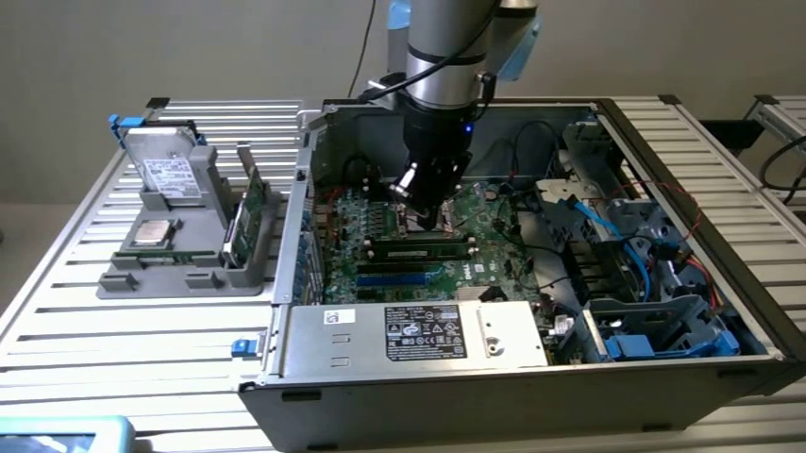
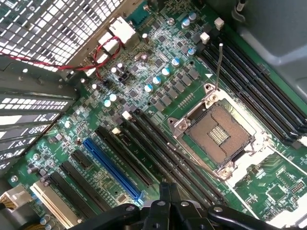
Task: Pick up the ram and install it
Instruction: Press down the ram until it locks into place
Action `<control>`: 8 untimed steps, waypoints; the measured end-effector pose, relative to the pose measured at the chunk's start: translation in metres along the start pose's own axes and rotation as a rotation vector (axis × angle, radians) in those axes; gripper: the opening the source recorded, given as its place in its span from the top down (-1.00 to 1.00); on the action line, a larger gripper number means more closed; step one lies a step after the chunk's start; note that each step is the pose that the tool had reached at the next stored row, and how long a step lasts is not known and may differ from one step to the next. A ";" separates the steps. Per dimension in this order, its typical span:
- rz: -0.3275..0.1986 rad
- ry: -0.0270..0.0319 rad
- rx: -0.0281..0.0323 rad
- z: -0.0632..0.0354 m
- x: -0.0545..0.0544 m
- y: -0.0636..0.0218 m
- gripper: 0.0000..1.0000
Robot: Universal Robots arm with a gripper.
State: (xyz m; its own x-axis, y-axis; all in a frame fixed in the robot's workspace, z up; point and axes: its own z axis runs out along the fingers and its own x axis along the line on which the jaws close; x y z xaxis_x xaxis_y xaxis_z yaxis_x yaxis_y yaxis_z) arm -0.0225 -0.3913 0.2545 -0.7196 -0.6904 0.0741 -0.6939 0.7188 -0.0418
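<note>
The ram [image 1: 416, 253], a slim dark-green stick with a small pale label, lies along a black motherboard slot between two pale end clips, inside the open computer case [image 1: 504, 377]. My gripper [image 1: 428, 219] hangs just behind it, low over the bare processor socket [image 2: 218, 132]. In the wrist view the gripper [image 2: 168, 191] is shut, its two thin fingers pressed together with nothing between them. They hover above long black slots [image 2: 158, 148] on the green motherboard [image 2: 158, 62]; I cannot tell whether they touch the board.
A grey tray [image 1: 189, 281] at the exterior view's left holds a drive [image 1: 170, 175], a processor chip [image 1: 154, 233] and tall green cards on edge [image 1: 252, 212]. The power supply [image 1: 422, 332], blue cables [image 1: 605, 236] and case walls stand clear of the gripper.
</note>
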 end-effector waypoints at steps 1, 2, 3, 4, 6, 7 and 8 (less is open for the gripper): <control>0.012 -0.0002 -0.0002 0.0000 0.000 0.0000 0.79; 0.025 -0.0002 -0.0006 0.0000 0.000 0.0000 0.79; 0.038 -0.0002 -0.0009 0.0000 0.000 0.0001 0.79; 0.051 -0.0002 -0.0013 0.0000 0.000 0.0001 0.79; 0.077 0.0000 -0.0023 -0.0001 0.000 0.0000 0.79; 0.090 0.0002 -0.0032 0.0000 0.000 0.0000 0.79; 0.102 0.0006 -0.0039 0.0000 0.000 0.0001 0.79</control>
State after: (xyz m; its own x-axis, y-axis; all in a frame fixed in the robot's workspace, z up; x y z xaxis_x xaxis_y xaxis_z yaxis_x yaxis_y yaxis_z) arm -0.0226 -0.3913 0.2545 -0.7867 -0.6133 0.0702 -0.6167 0.7859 -0.0453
